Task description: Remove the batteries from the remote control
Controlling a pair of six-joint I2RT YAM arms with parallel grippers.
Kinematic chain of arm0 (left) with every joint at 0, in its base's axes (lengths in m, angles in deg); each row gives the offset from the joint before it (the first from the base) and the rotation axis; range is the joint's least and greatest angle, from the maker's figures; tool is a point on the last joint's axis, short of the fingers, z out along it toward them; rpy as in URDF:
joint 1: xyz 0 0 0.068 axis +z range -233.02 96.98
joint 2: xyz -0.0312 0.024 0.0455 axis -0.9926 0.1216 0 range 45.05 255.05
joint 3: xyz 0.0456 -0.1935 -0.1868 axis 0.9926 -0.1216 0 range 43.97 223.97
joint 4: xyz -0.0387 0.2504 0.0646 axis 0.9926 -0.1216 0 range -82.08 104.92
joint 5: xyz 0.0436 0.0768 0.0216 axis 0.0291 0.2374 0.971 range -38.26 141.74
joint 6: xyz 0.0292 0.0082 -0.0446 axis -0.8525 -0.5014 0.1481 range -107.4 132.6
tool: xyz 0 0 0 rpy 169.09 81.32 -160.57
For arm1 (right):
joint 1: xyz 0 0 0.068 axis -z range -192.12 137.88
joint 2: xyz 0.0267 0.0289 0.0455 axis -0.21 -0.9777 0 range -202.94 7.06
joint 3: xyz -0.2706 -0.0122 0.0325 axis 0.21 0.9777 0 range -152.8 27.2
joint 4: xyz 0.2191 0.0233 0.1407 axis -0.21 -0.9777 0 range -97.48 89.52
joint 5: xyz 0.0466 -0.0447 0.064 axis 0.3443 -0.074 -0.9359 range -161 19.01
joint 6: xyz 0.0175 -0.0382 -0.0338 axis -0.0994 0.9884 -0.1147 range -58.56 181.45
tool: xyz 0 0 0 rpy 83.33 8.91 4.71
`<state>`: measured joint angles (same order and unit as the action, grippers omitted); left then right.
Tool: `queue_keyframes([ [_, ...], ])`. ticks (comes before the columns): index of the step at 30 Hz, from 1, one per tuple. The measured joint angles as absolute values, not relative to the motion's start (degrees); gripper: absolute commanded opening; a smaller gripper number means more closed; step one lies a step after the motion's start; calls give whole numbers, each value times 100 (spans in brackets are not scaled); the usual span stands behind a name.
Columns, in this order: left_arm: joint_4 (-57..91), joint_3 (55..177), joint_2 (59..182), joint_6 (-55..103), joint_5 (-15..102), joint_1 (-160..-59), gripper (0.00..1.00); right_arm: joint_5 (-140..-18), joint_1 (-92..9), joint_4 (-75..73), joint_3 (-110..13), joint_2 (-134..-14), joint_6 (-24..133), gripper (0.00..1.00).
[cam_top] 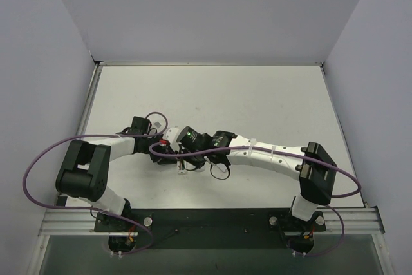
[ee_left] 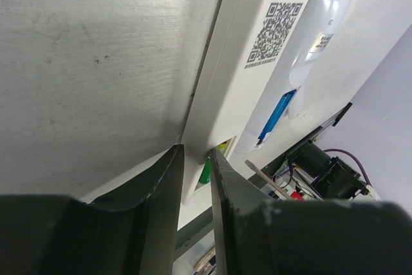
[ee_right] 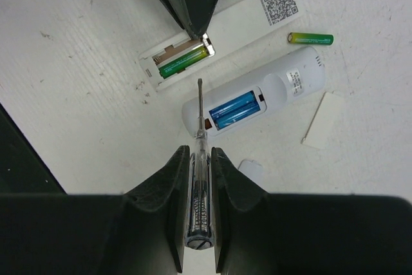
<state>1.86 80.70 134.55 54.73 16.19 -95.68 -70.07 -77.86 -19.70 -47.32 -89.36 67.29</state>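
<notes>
A flat white remote (ee_right: 238, 20) with a QR code lies with its compartment open, and one green battery (ee_right: 183, 61) sits in it. A second green battery (ee_right: 310, 38) lies loose on the table. A rounded white remote (ee_right: 283, 85) holds two blue batteries (ee_right: 235, 109). My left gripper (ee_left: 196, 159) is part open at the edge of the flat remote (ee_left: 248, 62) beside the green battery (ee_left: 206, 170). My right gripper (ee_right: 201, 152) is shut on a clear-handled screwdriver (ee_right: 199, 127), whose tip points between the two remotes.
Two white battery covers lie loose by the rounded remote, a long one (ee_right: 324, 120) and a small one (ee_right: 250, 169). In the top view both arms meet over the middle of the table (cam_top: 257, 94), hiding the remotes. Walls close the table's left, right and far sides.
</notes>
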Motion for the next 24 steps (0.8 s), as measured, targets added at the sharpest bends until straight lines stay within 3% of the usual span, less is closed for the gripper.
queue_keyframes([
  [12,348,8000,13498,5578,1466,-9568,29,-7026,-7858,-2204,-4946,-9039,7055,0],
  [19,396,7989,13509,5609,1385,-9527,40,-7039,-7924,-2217,-5062,-9137,7230,0],
  [24,387,7989,13509,5609,1381,-9418,41,-7035,-7976,-2220,-5062,-9218,7512,0],
])
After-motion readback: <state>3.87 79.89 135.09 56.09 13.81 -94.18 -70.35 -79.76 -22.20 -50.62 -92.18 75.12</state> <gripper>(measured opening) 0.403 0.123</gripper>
